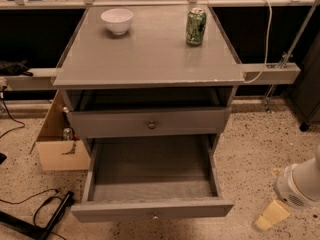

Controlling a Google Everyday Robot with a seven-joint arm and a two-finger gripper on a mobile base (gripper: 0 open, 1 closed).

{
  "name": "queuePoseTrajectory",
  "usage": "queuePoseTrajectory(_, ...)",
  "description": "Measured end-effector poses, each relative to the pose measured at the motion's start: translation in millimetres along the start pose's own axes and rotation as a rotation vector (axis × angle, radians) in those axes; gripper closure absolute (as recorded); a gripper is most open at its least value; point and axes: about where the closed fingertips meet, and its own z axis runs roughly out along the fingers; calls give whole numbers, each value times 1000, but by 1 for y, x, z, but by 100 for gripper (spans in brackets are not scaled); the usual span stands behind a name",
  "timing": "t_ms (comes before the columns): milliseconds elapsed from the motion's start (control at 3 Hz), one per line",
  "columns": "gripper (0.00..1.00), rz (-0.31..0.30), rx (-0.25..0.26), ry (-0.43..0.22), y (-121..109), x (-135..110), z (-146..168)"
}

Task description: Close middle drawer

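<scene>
Gripper (pixel 270 216), white with a beige tip, hangs low at right; it is open. The wide grey wooden middle drawer (pixel 152 209), pulled fully out, lies to its left, front crosswise, probably needing a rearward push.

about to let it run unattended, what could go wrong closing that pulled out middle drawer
1. The hand is low near the floor, to the right of the middle drawer and well off its centre knob. A push at the right corner might skew the drawer and jam it.
2. A hard shove could jolt the cabinet and tip the green can standing on top.
</scene>
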Motion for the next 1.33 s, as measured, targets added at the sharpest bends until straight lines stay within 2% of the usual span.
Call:
queuePoseTrajectory(333, 0, -23, 13, 11, 4, -6, 4)
queuePoseTrajectory(667, 16, -12, -29, -9, 19, 15, 41)
queuePoseTrajectory(1000, 39, 3, -103, -23, 41, 52, 107)
queuePoseTrajectory(1333, 62, -25, -150, -35, 57, 72, 166)
